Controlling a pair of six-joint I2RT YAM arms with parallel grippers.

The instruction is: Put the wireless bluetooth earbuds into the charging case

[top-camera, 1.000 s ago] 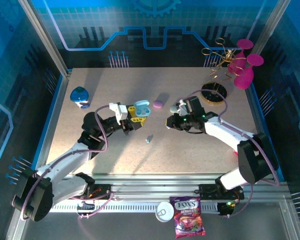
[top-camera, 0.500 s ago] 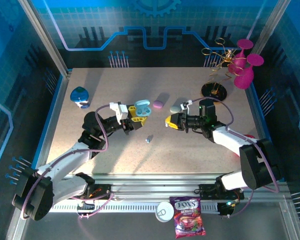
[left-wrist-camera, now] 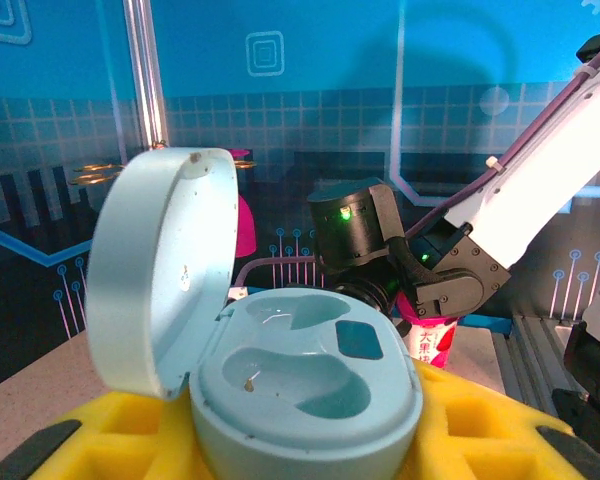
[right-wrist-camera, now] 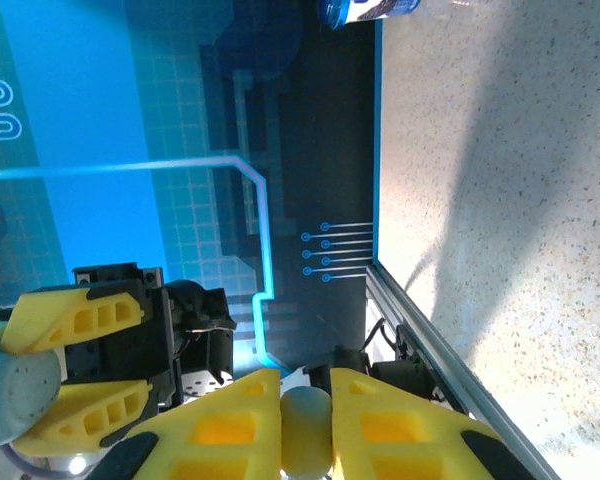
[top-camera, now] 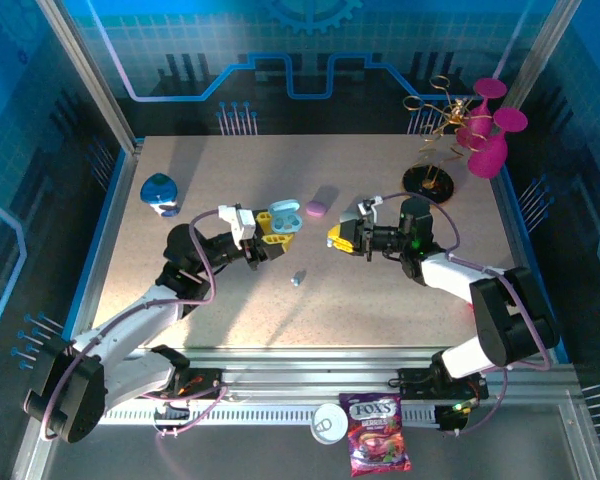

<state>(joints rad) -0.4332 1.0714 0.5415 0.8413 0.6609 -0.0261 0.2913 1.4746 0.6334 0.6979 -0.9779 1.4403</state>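
Earbud pinched in right gripper, now turned toward open charging case

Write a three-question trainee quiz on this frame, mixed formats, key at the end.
1. True or false: the charging case held by the left gripper is open and empty.
2. What does the right gripper pinch? A) a candy bag B) a pale grey earbud C) nothing
3. What colour is the pebble-shaped case lying on the table just beyond both grippers?
Key: 1 true; 2 B; 3 purple.
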